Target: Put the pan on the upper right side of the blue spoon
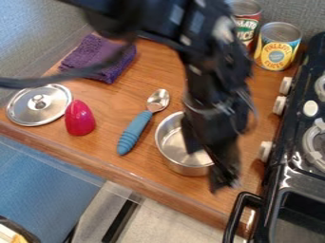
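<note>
The robot arm [213, 61] comes down from the top edge, and its black gripper [204, 170] hangs over the right part of the pan [173, 147]. The hand looks open, its two fingers apart, one over the inside of the pan and the other at its right rim (both blurred, so I cannot tell whether either one touches). I make out nothing held between them. The wooden counter [108, 107] runs under it all, with the black stove [295, 178] along the right and its handle [240, 209] reaching out near the front edge. The pan stands upright on the wood, just right of the blue spoon's handle. At upper left lies a folded purple cloth [98, 54]; below it, a metal lid [24, 107]. Two cans [277, 50] with printed labels stand at the back right, beyond the arm. The blue spoon [135, 133] lies slantwise, bowl up and away, and a small red thing [79, 118] sits beside the lid
</note>
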Controlling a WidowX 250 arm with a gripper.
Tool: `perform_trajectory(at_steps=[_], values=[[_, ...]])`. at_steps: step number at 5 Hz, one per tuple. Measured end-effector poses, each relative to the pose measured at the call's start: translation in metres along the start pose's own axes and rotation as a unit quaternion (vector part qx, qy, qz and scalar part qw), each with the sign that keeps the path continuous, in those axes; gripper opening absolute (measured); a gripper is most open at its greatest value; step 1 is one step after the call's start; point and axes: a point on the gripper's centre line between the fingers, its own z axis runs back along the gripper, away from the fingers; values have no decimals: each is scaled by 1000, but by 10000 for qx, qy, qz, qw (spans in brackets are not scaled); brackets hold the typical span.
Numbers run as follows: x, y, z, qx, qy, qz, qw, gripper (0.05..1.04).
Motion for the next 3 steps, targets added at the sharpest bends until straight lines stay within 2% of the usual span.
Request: perform_trajectory(at_steps=[1,2,3], values=[[7,1,-25,66,170,0,9998,1001],[8,6,-37,132,302,29,9995,1000],[9,8,-40,199,273,-7,9994,945]])
